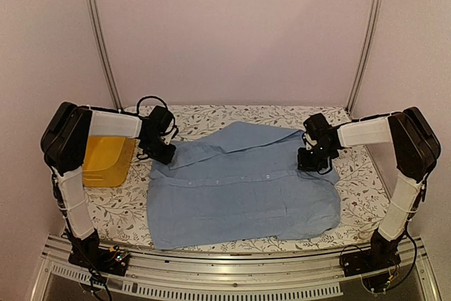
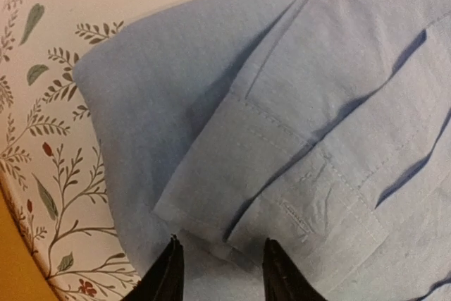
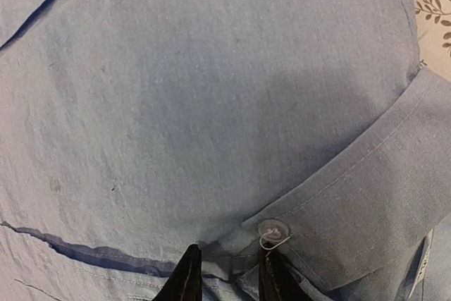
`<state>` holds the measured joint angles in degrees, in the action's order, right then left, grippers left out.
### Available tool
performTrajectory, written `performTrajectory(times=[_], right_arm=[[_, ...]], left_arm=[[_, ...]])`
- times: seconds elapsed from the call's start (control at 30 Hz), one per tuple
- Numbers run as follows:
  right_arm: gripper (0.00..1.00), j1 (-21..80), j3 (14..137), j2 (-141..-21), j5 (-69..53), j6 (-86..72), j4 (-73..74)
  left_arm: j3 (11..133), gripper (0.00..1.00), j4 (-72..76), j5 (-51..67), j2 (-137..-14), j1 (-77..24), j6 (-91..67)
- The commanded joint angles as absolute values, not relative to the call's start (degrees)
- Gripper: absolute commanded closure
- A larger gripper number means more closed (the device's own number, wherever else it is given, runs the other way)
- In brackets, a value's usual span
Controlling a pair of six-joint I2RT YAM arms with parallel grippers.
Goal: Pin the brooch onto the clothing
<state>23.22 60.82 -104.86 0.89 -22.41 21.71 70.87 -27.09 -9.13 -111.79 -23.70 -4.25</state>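
On floral-print bench [image 1: 366, 192] we log: light blue button-up fabric shirt [image 1: 239, 195]; left end effector [image 2: 222, 244] spread; right end effector [image 3: 231, 252] spread beside white button [image 3: 273, 231].

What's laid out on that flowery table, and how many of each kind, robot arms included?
blue shirt: 1
yellow basket: 1
robot arms: 2 (left arm, right arm)
Total: 4
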Motion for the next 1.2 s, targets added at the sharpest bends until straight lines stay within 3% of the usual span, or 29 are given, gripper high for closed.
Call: performTrajectory(times=[0.0, 0.17, 0.3, 0.57, 0.8, 0.97, 1.17], right_arm=[[0.72, 23.30, 64.51, -101.87, 0.59, -20.52, 27.40], [0.72, 24.77, 65.09, -96.13, 1.34, -21.57, 30.02], [0.75, 27.15, 62.45, -94.24, 1.41, -24.06, 31.55], [0.81, 28.68, 56.71, -97.81, 0.91, -26.63, 30.52], [0.84, 30.07, 49.74, -96.69, -1.28, -30.47, 30.59], [0.84, 32.36, 47.52, -94.32, -4.11, -33.65, 30.26], [0.84, 31.77, 53.92, -94.52, 0.59, -32.04, 32.42]], left_arm=[[73.78, 0.56, -28.15, -11.15, -109.80, -23.62, -5.18], [67.66, 0.55, -29.44, -12.11, -100.20, -27.42, -10.25], [60.36, 0.60, -31.11, -8.30, -94.59, -32.72, -15.62], [49.85, 0.62, -25.88, -3.89, -95.67, -36.83, -22.13], [51.47, 0.61, -26.84, -12.88, -100.09, -35.01, -23.10], [52.62, 0.61, -20.26, -13.21, -98.00, -25.85, -21.89], [57.23, 0.61, -20.52, -13.21, -99.95, -24.52, -17.33]])
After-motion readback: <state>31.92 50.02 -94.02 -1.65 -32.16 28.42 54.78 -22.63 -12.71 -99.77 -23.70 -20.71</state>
